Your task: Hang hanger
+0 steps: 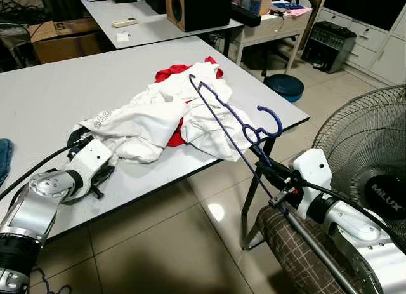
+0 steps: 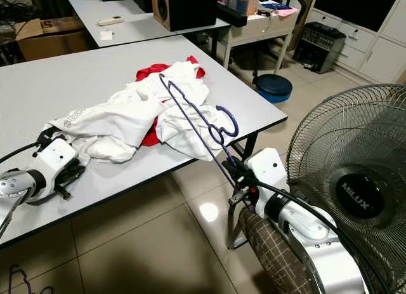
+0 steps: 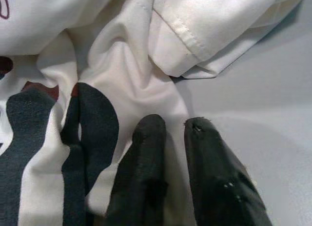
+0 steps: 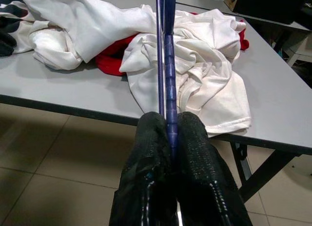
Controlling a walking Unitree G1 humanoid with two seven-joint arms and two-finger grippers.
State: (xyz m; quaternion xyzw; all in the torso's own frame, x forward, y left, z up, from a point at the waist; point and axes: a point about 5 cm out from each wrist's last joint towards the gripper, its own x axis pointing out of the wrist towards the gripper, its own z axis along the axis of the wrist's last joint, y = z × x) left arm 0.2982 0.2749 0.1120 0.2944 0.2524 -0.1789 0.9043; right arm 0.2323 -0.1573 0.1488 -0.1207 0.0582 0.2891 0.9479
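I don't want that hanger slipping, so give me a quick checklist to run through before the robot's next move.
1. Right gripper shut on the blue hanger: ok.
2. Hanger lifted off the white clothes: cannot tell, its far end overlaps the pile.
3. Left gripper resting on the white clothes on the table: ok.
4. Somewhere to hang it in sight: not ok.
5. Standing fan close beside the right arm: not ok.

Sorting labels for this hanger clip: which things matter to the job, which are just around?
Job:
blue wire hanger, clamped in the right gripper
white shirt, at the left gripper

Lying about:
red garment
grey table
black standing fan
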